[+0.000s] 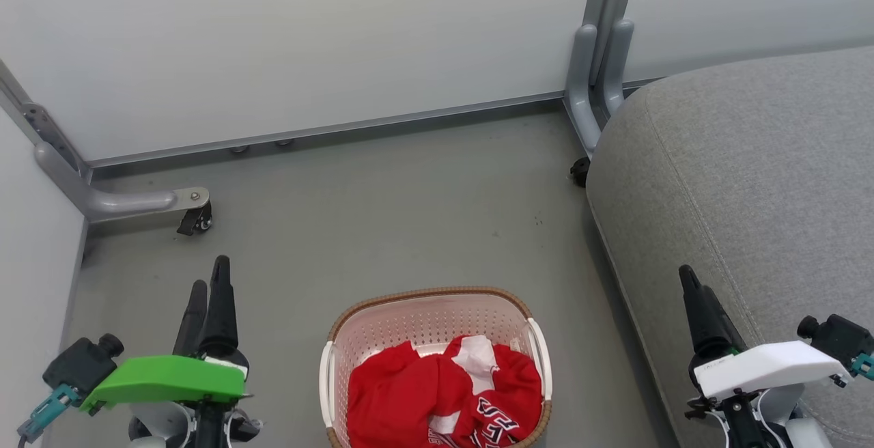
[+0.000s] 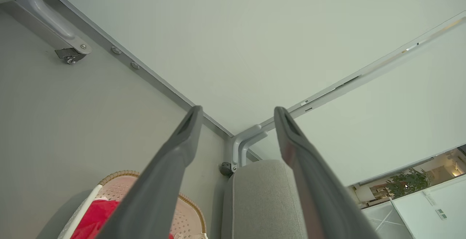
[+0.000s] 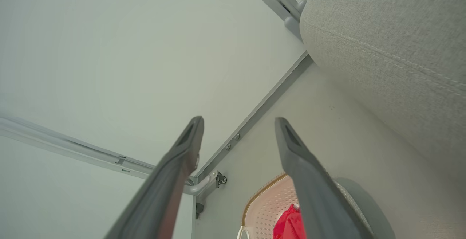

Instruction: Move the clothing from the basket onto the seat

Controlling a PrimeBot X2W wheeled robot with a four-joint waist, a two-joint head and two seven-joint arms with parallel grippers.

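The clothing (image 1: 444, 393) lies crumpled in the basket (image 1: 430, 294), between my left gripper (image 1: 209, 274) and right gripper (image 1: 686, 276). Both are spread wide and empty. The seat (image 1: 751, 161) is to the right.

The clothing (image 1: 410, 393) lies heaped in the basket (image 1: 423, 296), which stands on the floor (image 1: 382, 209) nearest the robot; the seat (image 1: 751, 161) lies to the basket's right, apart from it, and runs back to the partition wall (image 1: 307, 38) behind. The left gripper (image 1: 209, 272) hangs over the floor left of the basket; the right gripper (image 1: 686, 274) hangs at the seat's left edge; a caster foot (image 1: 198, 219) stands far left, by the wall.
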